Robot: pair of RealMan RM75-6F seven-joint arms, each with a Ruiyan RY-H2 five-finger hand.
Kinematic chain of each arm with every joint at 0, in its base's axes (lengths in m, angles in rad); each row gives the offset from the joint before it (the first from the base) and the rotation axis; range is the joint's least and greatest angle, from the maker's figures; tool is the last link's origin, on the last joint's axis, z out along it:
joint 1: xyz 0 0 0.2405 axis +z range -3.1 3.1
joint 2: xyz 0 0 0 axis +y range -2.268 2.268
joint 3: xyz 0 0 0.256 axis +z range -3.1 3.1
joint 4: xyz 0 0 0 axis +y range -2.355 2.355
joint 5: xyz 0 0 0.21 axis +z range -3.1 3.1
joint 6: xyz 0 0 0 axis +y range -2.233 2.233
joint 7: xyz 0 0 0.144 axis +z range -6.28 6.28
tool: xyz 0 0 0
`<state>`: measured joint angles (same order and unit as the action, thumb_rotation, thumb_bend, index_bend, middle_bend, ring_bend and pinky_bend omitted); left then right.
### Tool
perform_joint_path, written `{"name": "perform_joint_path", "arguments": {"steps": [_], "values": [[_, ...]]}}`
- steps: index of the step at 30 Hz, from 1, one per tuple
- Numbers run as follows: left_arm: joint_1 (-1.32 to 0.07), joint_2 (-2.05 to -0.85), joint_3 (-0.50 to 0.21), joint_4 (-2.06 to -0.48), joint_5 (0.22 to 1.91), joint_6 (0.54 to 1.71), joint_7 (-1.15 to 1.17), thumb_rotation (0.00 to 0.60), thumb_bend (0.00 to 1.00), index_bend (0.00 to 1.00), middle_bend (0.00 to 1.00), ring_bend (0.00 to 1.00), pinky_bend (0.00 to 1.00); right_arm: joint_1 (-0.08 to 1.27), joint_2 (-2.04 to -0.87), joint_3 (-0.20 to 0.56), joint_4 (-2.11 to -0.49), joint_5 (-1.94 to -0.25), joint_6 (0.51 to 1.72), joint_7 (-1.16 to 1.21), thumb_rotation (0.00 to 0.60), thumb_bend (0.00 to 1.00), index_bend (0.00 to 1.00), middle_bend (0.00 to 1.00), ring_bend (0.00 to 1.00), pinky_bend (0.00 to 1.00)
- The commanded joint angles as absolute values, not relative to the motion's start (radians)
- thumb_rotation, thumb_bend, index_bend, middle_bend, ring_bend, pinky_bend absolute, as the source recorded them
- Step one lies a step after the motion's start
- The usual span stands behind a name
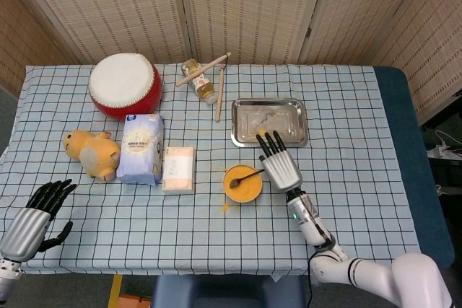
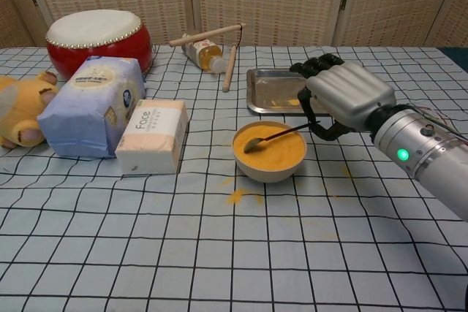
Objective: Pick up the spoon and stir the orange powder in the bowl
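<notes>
The right hand pinches the spoon handle just right of the bowl, the shaft slanting left down into the powder.

The only word that can be read is "Face", printed in dark letters on the top of the peach tissue box, which lies just beside the blue tissue pack. The top of the pack carries a printed label too, but its letters are too small and blurred to read in both views.
</notes>
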<state>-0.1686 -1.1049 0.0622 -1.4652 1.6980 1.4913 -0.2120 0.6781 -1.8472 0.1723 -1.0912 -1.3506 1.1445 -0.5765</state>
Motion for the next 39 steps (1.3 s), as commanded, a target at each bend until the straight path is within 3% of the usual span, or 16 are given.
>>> {"name": "perform_joint_path", "arguments": {"steps": [1, 11, 23, 32, 39], "values": [[-0.168, -1.105, 0.062, -1.463, 1.7, 1.494, -0.213, 0.6, 0.44, 0.0, 0.0, 0.0, 0.07, 0.675, -1.815, 0.173, -1.142, -1.347, 1.143, -0.602, 0.6, 0.59, 0.73, 0.11, 0.0, 0.0], [-0.167, -1.108, 0.07, -1.466, 1.716, 1.5, -0.204, 0.6, 0.44, 0.0, 0.0, 0.0, 0.07, 0.674, -1.672, 0.222, -1.392, -1.239, 1.108, -0.746, 0.6, 0.62, 0.82, 0.15, 0.0, 0.0], [-0.168, -1.107, 0.072, -1.464, 1.718, 1.5, -0.207, 0.6, 0.44, 0.0, 0.0, 0.0, 0.07, 0.76, -1.669, 0.265, -1.413, -1.038, 1.038, -0.954, 0.6, 0.63, 0.87, 0.17, 0.0, 0.0], [-0.167, -1.108, 0.07, -1.465, 1.711, 1.498, -0.202, 0.6, 0.45, 0.0, 0.0, 0.0, 0.07, 0.797, -1.678, 0.232, -1.412, -0.938, 1.031, -1.043, 0.6, 0.63, 0.88, 0.17, 0.0, 0.0], [-0.165, -1.11, 0.07, -1.465, 1.716, 1.506, -0.199, 0.6, 0.45, 0.0, 0.0, 0.0, 0.07, 0.777, -1.614, 0.172, -1.52, -0.899, 1.064, -1.09, 0.6, 0.64, 0.9, 0.18, 0.0, 0.0]]}}
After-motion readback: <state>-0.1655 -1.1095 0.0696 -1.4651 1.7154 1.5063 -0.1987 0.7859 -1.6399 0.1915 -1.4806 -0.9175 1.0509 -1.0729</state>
